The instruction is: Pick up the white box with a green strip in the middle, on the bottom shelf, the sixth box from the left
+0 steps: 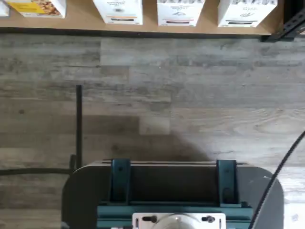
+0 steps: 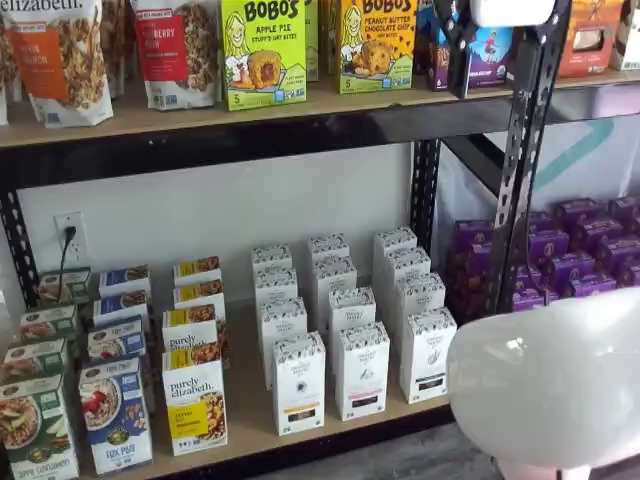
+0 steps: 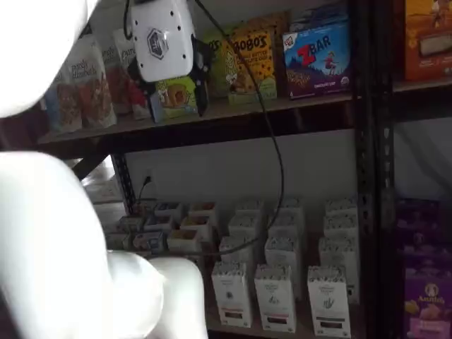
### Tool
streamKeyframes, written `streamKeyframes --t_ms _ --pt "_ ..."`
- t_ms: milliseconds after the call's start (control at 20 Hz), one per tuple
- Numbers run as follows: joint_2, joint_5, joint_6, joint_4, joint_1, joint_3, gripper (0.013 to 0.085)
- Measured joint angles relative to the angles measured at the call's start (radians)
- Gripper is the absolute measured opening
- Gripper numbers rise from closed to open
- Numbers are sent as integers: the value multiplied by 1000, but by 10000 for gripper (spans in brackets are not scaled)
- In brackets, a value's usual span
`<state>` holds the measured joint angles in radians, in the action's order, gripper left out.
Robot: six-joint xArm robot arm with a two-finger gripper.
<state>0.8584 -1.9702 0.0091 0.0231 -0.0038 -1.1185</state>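
The white box [image 2: 428, 355] stands at the front of the rightmost row of tall white cartons on the bottom shelf [image 2: 250, 425], with a speckled top band and a dark strip near its base. It also shows in a shelf view [image 3: 328, 300] and in the wrist view [image 1: 245, 12]. My gripper [image 3: 176, 99] hangs high in front of the upper shelf, far above the box. Its white body sits above two black fingers with a gap between them, open and empty. In a shelf view only its white body [image 2: 512, 10] and both dark fingers show at the top edge.
Two more rows of similar white cartons [image 2: 361, 370] stand left of the box, then purely elizabeth boxes [image 2: 195, 405]. A black rack upright [image 2: 525, 150] and purple boxes [image 2: 570, 260] are to its right. My white arm [image 2: 550, 385] fills the foreground. Grey plank floor [image 1: 190, 95] lies below.
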Motion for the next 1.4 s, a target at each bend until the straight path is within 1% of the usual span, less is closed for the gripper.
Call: streamKeyframes --t_ms 100,200,250,350,550,750,800,950,1050,1300,1400 --pt "8 25 2 -30 13 33 850" --pt "24 72 -7 -47 7 85 850" --pt "34 103 -8 -65 11 119 850" --pt "48 157 -23 -77 -5 180 850" --pt "63 262 -69 -63 -61 292 850" --pt "56 335 -103 -50 -99 366 850" --pt "52 352 -108 -50 -105 381 850" --pt "46 419 -99 -85 -97 433 850" --pt "33 466 -97 -91 -100 465 850" --pt "-15 603 -106 -84 -118 544 850" --pt "-37 670 -132 -55 -141 582 850"
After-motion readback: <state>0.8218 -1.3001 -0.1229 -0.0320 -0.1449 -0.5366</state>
